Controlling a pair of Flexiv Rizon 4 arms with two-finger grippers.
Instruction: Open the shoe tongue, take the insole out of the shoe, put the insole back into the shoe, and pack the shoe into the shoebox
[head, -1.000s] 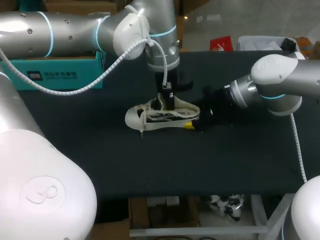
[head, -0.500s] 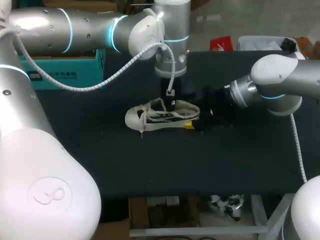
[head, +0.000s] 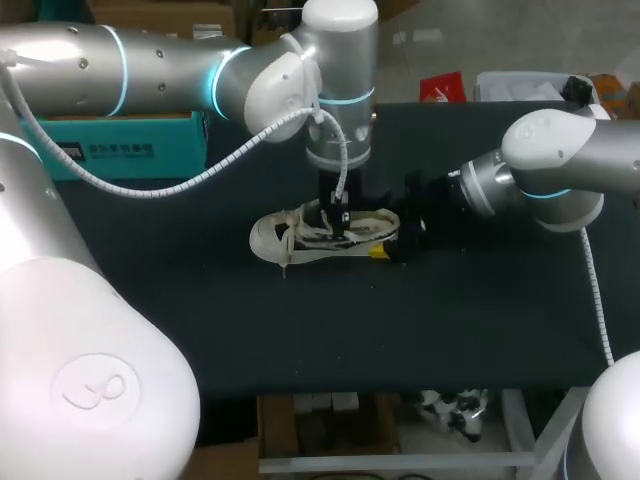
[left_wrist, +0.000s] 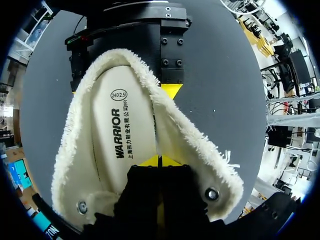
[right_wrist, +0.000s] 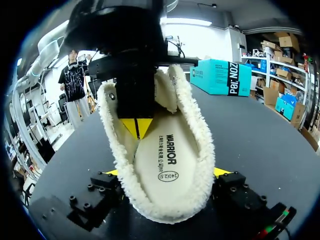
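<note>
1. Left gripper (left_wrist: 160, 161) hangs straight down into the mouth of the white canvas low-top shoe with dark side stripes and a fleecy cream lining (head: 300, 238). Its yellow tips are pressed together, touching the front part of the cream printed insole (left_wrist: 120, 135). Whether a fold of the insole is pinched between them I cannot tell.
2. That insole lies flat inside the shoe. Its long axis runs with the shoe's, from under the left gripper's tips back to the heel.
3. The shoe stands on its sole on the dark table (head: 400, 330), with its toe toward my left arm's side and its heel toward my right arm's side.
4. At the shoe's heel the right gripper (right_wrist: 166, 173) comes in low and level. One finger stands on each side of the heel, and both seem to bear on it, so it is clamped on the shoe and braces it.
5. The step in hand looks like putting the insole back in and pressing it down. The left arm is directly over the insole and is the nearer one. The right arm is shut off from it by the heel wall.
6. With the right gripper behind the heel, the push probably has to go down into the shoe's mouth, pressing on the front end, not sliding back along the long axis.
7. Well apart from the shoe, beyond its toe end and toward the far edge, sits the teal cardboard shoebox (head: 130, 150). Whether it is open I cannot tell.
</note>
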